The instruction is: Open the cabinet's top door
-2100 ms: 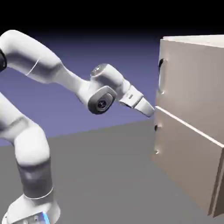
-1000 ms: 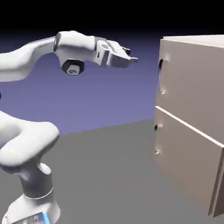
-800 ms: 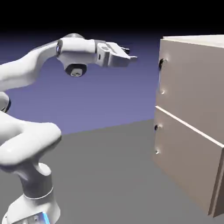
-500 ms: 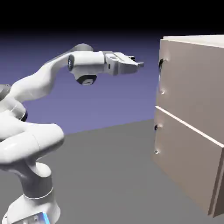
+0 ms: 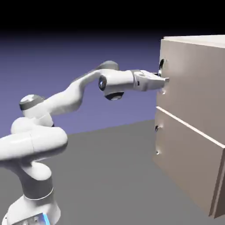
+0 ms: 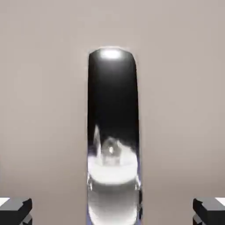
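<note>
We've brought our open white two-finger tool (image 5: 163, 78) in from well short to astride the dark glossy upright handle (image 6: 112, 96), so the flat beige top door (image 5: 195, 83) is prob. ready for grip & pull.

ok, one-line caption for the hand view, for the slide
Open gripper with its fingertips either side of the dark, shiny handle on the beige door.

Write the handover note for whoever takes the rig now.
Gripper: open, fingertips on either side of the top door's handle, not touching it in the hand view.
Top door: upper panel of the cabinet, shut, above the matching lower panel.
Done: gripper lined up at the handle.
Left: close on the handle, pull the door open.
</note>
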`<state>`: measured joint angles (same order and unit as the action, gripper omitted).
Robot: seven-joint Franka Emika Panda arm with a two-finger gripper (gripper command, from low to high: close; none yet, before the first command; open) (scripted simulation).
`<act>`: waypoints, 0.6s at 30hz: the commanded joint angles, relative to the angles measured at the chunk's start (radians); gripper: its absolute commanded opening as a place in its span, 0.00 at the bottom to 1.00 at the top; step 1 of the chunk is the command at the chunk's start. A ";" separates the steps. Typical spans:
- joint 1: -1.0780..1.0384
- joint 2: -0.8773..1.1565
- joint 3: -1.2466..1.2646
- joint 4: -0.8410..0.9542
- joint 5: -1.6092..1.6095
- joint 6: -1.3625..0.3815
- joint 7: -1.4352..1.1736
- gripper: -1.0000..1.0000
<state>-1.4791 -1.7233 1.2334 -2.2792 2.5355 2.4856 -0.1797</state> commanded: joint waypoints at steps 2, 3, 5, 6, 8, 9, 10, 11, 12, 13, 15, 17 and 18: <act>0.042 -0.008 -0.014 -0.072 0.032 -0.069 -0.044 0.00; 0.062 -0.011 -0.021 -0.109 0.044 -0.105 -0.065 0.00; 0.102 -0.014 -0.036 -0.181 0.066 -0.179 -0.106 0.00; 0.121 -0.014 -0.045 -0.217 0.074 -0.217 -0.126 0.00; 0.157 -0.013 -0.066 -0.290 0.085 -0.298 -0.165 0.00; 0.174 -0.011 -0.078 -0.326 0.088 -0.340 -0.185 0.00; 0.189 -0.009 -0.091 -0.362 0.089 -0.384 -0.204 0.00; 0.203 -0.006 -0.105 -0.395 0.088 -0.427 -0.222 0.00; 0.214 -0.002 -0.120 -0.428 0.085 -0.471 -0.239 0.00; 0.223 0.002 -0.137 -0.458 0.080 -0.514 -0.256 0.00; 0.235 0.011 -0.172 -0.514 0.066 -0.601 -0.288 0.00; 0.237 0.022 -0.211 -0.563 0.046 -0.688 -0.318 0.00; 0.235 0.028 -0.232 -0.584 0.034 -0.732 -0.332 0.00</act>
<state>-1.2438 -1.6949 1.0018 -2.8636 2.5698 1.7531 -0.5117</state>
